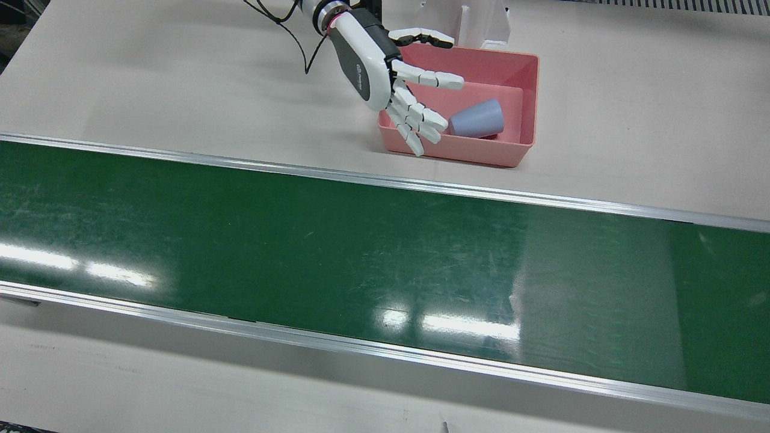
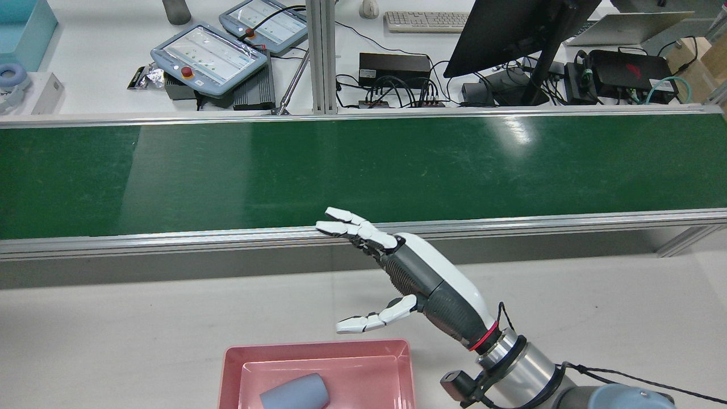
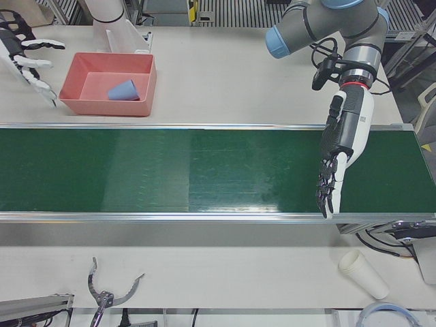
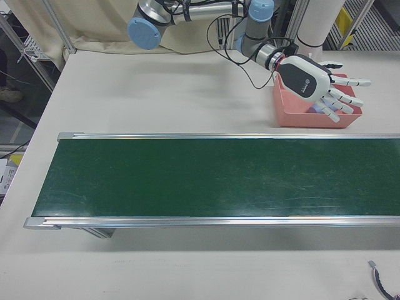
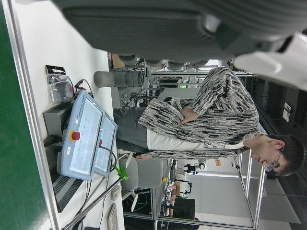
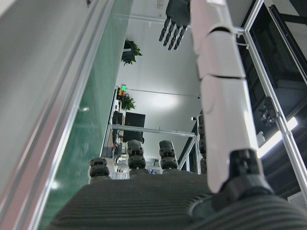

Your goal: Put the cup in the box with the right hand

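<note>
A blue-grey cup [image 1: 477,118] lies on its side inside the pink box [image 1: 529,96], touching nothing but the box floor. My right hand [image 1: 388,75] hovers over the box's left edge, open, fingers spread, holding nothing. The rear view shows the same hand [image 2: 409,278] above and beyond the box [image 2: 318,347], well clear of the cup [image 2: 295,392]. My left hand [image 3: 340,146] hangs open over the far end of the green belt, fingers pointing nearly level, empty.
The green conveyor belt [image 1: 361,252] with metal rails runs across the table in front of the box. A white pedestal [image 1: 475,24] stands just behind the box. Stacked paper cups [image 3: 364,272] lie near the left arm's side. A person [image 5: 206,120] stands beyond the table.
</note>
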Controlling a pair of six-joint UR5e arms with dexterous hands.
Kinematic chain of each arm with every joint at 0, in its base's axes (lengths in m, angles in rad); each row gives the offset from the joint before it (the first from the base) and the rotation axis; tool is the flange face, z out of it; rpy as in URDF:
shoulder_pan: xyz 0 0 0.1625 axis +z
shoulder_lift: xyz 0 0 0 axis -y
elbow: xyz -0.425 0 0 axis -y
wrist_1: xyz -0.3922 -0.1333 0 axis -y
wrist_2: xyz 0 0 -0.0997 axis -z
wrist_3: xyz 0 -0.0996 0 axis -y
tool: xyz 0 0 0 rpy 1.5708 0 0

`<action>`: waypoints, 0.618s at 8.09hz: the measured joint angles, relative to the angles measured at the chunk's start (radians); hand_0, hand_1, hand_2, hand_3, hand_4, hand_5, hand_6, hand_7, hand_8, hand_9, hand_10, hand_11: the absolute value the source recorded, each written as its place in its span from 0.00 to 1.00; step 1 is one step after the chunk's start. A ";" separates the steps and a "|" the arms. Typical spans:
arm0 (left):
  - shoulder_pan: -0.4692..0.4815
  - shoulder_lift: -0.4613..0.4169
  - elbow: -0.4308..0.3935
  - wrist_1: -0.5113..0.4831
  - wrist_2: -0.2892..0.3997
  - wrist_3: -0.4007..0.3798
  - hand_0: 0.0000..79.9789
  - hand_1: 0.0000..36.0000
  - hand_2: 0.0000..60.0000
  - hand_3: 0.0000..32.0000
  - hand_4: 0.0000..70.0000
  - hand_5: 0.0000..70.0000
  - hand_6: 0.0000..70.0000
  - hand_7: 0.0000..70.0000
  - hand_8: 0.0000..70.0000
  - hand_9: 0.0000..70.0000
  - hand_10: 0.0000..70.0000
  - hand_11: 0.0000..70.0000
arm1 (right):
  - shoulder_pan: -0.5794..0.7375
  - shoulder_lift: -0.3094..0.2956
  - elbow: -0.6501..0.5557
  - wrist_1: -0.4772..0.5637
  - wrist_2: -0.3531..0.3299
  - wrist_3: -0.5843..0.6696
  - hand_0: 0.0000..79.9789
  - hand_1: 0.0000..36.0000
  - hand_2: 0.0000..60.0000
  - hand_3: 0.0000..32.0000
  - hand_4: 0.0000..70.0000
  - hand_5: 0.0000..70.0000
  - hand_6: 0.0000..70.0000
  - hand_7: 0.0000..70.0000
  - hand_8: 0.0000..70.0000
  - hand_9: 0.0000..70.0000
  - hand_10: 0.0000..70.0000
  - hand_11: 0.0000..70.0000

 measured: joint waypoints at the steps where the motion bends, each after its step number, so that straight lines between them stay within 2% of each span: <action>1: 0.000 0.000 0.000 0.000 0.000 0.000 0.00 0.00 0.00 0.00 0.00 0.00 0.00 0.00 0.00 0.00 0.00 0.00 | 0.098 -0.049 0.000 -0.004 -0.032 0.090 1.00 0.95 0.16 0.19 0.09 0.16 0.08 0.29 0.14 0.19 0.04 0.10; 3: -0.001 0.000 0.000 0.000 0.001 0.000 0.00 0.00 0.00 0.00 0.00 0.00 0.00 0.00 0.00 0.00 0.00 0.00 | 0.329 -0.156 -0.015 -0.008 -0.109 0.268 0.99 0.94 0.18 0.06 0.17 0.15 0.09 0.32 0.15 0.21 0.05 0.11; 4: -0.001 0.000 -0.001 0.000 0.001 0.000 0.00 0.00 0.00 0.00 0.00 0.00 0.00 0.00 0.00 0.00 0.00 0.00 | 0.449 -0.187 -0.063 -0.008 -0.167 0.362 0.97 0.94 0.21 0.00 0.20 0.15 0.09 0.33 0.15 0.21 0.06 0.13; 5: -0.001 0.000 -0.001 0.000 0.001 0.000 0.00 0.00 0.00 0.00 0.00 0.00 0.00 0.00 0.00 0.00 0.00 0.00 | 0.567 -0.202 -0.144 -0.007 -0.236 0.461 0.99 0.96 0.24 0.00 0.22 0.15 0.10 0.35 0.15 0.22 0.08 0.16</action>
